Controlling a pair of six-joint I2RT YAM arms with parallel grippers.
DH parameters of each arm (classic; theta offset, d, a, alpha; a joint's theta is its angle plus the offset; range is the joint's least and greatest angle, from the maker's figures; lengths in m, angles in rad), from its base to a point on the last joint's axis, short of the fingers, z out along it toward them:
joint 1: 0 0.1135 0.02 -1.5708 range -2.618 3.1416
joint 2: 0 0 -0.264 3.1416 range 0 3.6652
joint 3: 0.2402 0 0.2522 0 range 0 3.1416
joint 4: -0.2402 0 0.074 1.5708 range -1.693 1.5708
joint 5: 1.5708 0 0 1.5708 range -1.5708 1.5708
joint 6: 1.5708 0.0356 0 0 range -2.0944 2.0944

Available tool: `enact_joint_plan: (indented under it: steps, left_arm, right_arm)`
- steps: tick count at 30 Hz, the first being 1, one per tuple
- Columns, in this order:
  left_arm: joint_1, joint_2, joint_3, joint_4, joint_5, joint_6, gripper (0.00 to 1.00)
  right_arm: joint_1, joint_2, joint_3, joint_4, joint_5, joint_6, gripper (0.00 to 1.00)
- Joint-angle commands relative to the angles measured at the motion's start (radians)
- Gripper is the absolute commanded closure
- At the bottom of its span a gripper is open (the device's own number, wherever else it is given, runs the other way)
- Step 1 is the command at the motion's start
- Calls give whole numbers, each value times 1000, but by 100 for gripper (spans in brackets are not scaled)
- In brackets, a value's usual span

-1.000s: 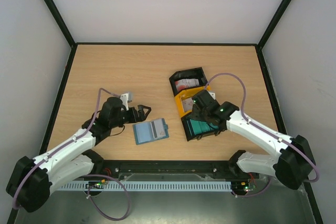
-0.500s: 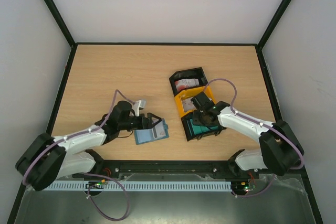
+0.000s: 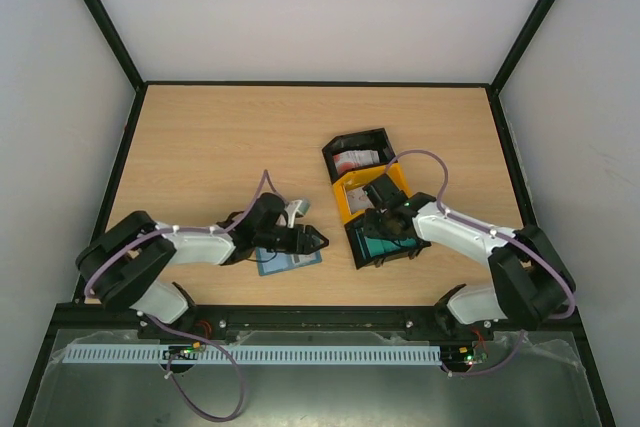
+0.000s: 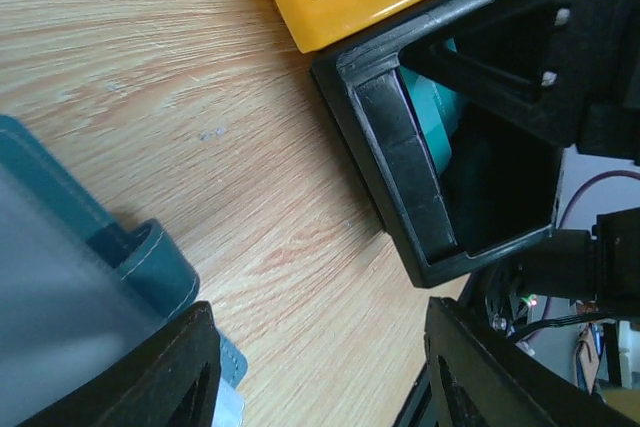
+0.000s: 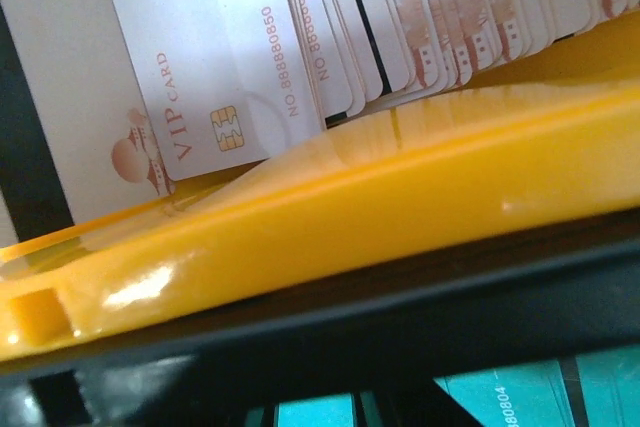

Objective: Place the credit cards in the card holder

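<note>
Top external: work across table (image 3: 200, 147) without nudging tray (image 3: 348, 197). Press open wallet (image 3: 285, 264) near front edge flat with half-spread, empty left gripper (image 3: 314, 241). Cannot tell spread of right gripper (image 3: 383, 230), low in near bin (image 3: 358, 247). Pinch single card (image 3: 356, 159) from near bin.

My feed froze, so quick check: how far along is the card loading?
Done: card holder lies open on the table. In hand: left fingers straddle its edge; right fingers are down in the green bin, grip unseen. Left: VIP cards sit stacked in the yellow bin.
</note>
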Motion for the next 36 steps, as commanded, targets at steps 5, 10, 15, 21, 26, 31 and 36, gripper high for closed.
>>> enact_joint_plan:
  steps: [5, 10, 15, 21, 26, 31, 36]
  left_arm:
    - [-27, 124, 71, 99, -5, 40, 45]
    - [-54, 191, 111, 105, -13, 49, 47]
    - [-68, 245, 141, 99, -29, 56, 49]
    - [-76, 282, 163, 93, -51, 58, 52]
    - [-85, 300, 170, 100, -50, 58, 56]
    - [-92, 314, 177, 104, -46, 59, 60]
    - [-99, 320, 181, 110, -45, 61, 63]
  right_arm:
    - [-6, -68, -3, -4, -63, 17, 82]
    - [-6, -89, -5, 2, -109, 16, 82]
    - [-6, -113, -20, 26, -192, 13, 80]
    - [-6, -138, -68, 73, -265, 24, 80]
    - [-6, -143, -89, 89, -316, 24, 80]
    - [-6, -162, -113, 118, -368, 31, 80]
    - [-6, -182, -118, 153, -381, 48, 81]
